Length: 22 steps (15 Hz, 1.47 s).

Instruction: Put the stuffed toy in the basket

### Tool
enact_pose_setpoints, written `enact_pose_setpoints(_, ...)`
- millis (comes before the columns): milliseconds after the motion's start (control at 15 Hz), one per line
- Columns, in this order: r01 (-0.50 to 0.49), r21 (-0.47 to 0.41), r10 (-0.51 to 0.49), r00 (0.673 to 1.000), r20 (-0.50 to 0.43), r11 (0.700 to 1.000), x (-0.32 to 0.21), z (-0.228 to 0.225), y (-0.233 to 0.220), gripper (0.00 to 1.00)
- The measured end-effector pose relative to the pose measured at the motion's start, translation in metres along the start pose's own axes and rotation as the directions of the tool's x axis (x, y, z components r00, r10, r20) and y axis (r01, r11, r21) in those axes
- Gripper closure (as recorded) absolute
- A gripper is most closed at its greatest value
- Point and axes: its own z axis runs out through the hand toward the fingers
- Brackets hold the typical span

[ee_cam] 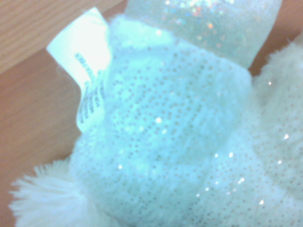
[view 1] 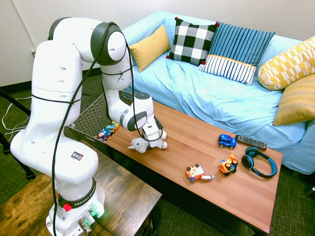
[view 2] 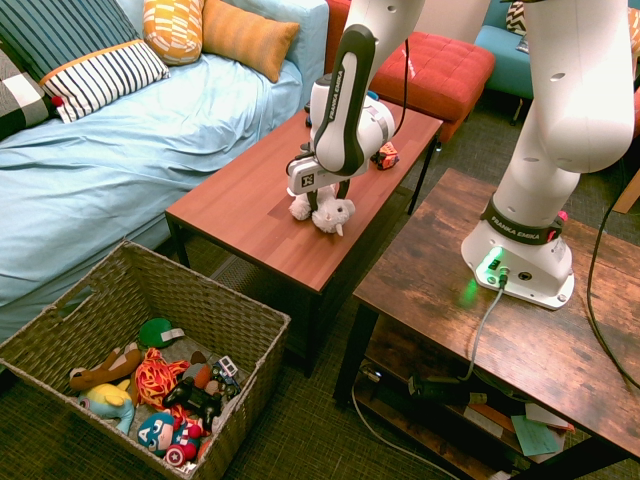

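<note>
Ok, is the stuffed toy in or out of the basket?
Out: the stuffed toy lies on the coffee table, away from the basket.

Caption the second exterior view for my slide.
The pincer straddles a white plush toy on the coffee table, with the toy-filled basket nearby.

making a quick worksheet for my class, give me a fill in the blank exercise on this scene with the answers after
The white stuffed toy lies on the wooden coffee table, below the robot's ____.
The sofa is covered with a ____ cloth.
On the coffee table, the headphones lie near a black ____ with many buttons.
The basket stands on the ____.

Missing words: pincer; light blue; remote control; floor
</note>
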Motion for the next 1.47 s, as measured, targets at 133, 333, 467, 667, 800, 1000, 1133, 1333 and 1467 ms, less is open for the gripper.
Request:
enact_pose_setpoints(133, 0.051, 0.009, -0.051, 0.999, 0.006, 0.999, -0.007, 0.000, -0.003, 1.00)
enact_pose_setpoints(333, 0.152, 0.044, -0.153, 0.988, 0.006, 0.987, -0.019, -0.011, -0.011, 1.00)
enact_pose_setpoints(467, 0.198, 0.084, -0.199, 0.980, -0.003, 0.977, -0.028, -0.031, -0.019, 1.00)
enact_pose_setpoints(667, 0.265, 0.119, -0.264, 0.964, -0.023, 0.957, -0.048, -0.072, -0.037, 1.00)
enact_pose_setpoints(800, 0.321, 0.135, -0.318, 0.947, -0.047, 0.937, -0.074, -0.105, -0.056, 1.00)
enact_pose_setpoints(1000, 0.397, 0.177, -0.392, 0.918, -0.065, 0.901, -0.138, -0.143, -0.097, 1.00)
enact_pose_setpoints(1133, 0.460, 0.211, -0.459, 0.886, -0.058, 0.862, -0.191, -0.154, -0.124, 1.00)
enact_pose_setpoints(1333, 0.565, 0.214, -0.566, 0.822, -0.066, 0.797, -0.265, -0.131, -0.162, 1.00)
enact_pose_setpoints(1467, 0.616, 0.196, -0.617, 0.784, -0.064, 0.763, -0.309, -0.097, -0.182, 1.00)
